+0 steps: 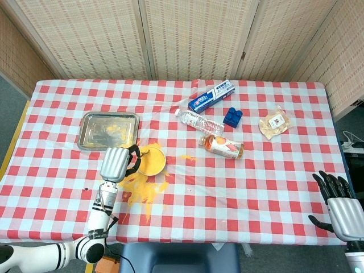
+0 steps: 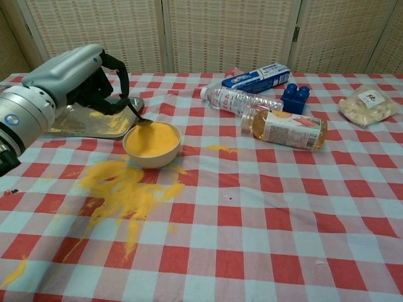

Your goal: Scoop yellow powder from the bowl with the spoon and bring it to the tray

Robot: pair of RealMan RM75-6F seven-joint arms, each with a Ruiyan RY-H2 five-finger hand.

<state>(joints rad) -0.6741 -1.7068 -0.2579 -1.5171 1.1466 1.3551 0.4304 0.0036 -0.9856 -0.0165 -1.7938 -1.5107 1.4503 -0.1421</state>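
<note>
While gripping the spoon (image 2: 137,116) above the bowl (image 2: 152,153), left robot hand (image 2: 85,78) tilted, right robot hand (image 1: 336,200) open

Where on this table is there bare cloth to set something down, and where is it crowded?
Bare: the near centre and right, between the juice bottle and the right hand. Crowded: the left, with tray, bowl, left hand and spilled powder.

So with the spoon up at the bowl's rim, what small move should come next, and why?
Probably carry the spoon level toward the tray. The left hand holds it at the far-left rim of the bowl, and powder already lies spilled on the cloth.
</note>
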